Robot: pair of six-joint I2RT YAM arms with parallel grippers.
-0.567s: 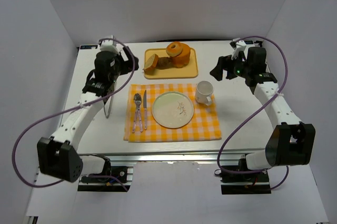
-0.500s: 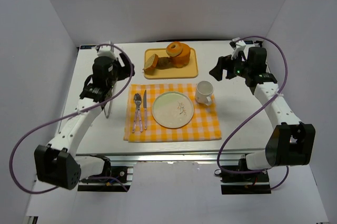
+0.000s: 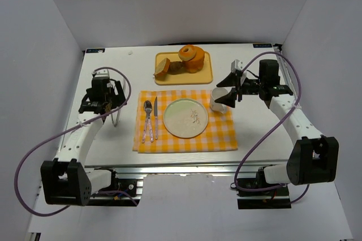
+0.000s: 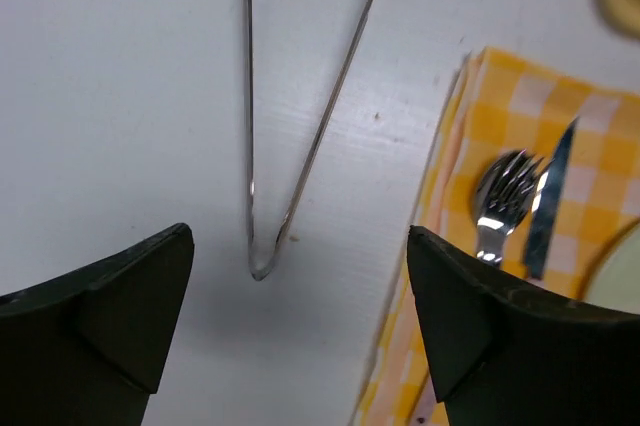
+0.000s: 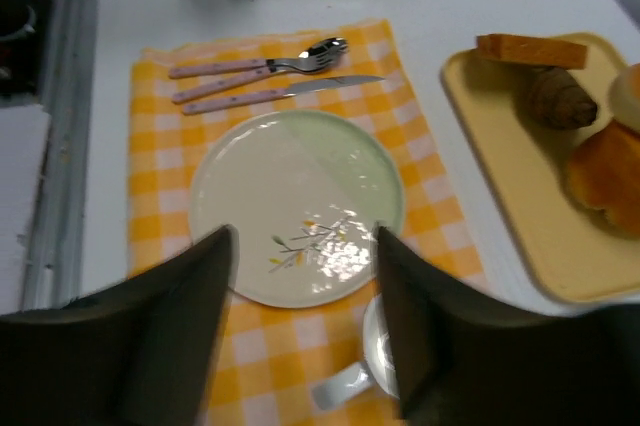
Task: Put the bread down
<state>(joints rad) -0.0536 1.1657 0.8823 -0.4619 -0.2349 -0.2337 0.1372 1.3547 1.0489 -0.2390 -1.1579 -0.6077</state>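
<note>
I'm looking at a white desk (image 3: 254, 133) boxed in by plain pale walls (image 3: 51, 20), with a yellow checked placemat (image 3: 220, 133) at its centre and a yellow tray (image 3: 205, 78) behind it. The bread (image 3: 163, 67) lies at the tray's left end, propped against a brown lump (image 3: 177, 67). My left end effector (image 3: 103, 104) hangs wide open over the tongs (image 3: 116, 113), well apart from the bread, and my right end effector (image 3: 229, 89) is open and empty by the mug (image 3: 219, 98), right of the bread.

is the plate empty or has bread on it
Empty. The plate shows only its flower print; the bread sits on the tray.
</note>
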